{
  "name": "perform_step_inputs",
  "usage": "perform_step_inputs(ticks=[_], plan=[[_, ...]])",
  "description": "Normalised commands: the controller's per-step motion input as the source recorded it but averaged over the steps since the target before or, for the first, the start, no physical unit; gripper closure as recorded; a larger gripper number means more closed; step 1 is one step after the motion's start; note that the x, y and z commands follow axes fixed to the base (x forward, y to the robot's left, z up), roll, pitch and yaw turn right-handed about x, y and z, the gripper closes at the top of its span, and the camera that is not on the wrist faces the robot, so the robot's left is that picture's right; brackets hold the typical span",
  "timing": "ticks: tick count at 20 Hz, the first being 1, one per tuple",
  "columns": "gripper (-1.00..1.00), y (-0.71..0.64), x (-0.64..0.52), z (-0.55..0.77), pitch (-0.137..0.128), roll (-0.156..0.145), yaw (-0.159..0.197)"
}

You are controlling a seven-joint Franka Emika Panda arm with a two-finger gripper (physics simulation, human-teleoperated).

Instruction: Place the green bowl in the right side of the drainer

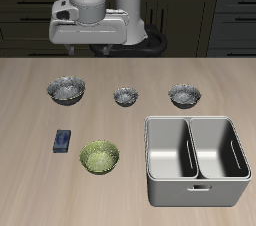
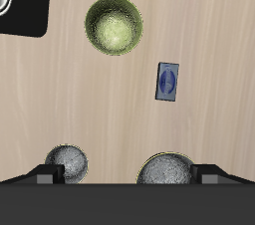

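The yellow-green green bowl (image 1: 99, 157) (image 2: 116, 25) sits upright near the table's front edge, beside the two-compartment grey drainer (image 1: 196, 182).

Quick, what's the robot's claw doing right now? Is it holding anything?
Gripper: high above the table and holding nothing; it is open. The green bowl sits untouched on the table.

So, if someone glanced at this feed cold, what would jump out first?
Probably the green bowl, the only bright thing on the table, sitting near the front edge beside the big grey drainer, whose two compartments hold nothing. Next, the three grey bowls lined up farther back, with the gripper raised above them.
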Motion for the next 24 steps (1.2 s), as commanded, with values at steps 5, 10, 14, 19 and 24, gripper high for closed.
perform_step_inputs(ticks=[5, 10, 14, 19, 24], plan=[[-1.0, -0.35, 0.39, 0.09, -0.006, -0.012, -0.062], [-1.0, -0.29, 0.33, 0.03, -0.011, -0.063, -0.051], [-1.0, -0.04, 0.23, 0.03, -0.012, -0.009, -0.041], [-1.0, 0.0, 0.28, -0.01, 0.0, -0.006, -0.023], [-1.0, -0.08, 0.32, 0.0, -0.004, 0.004, -0.011]])
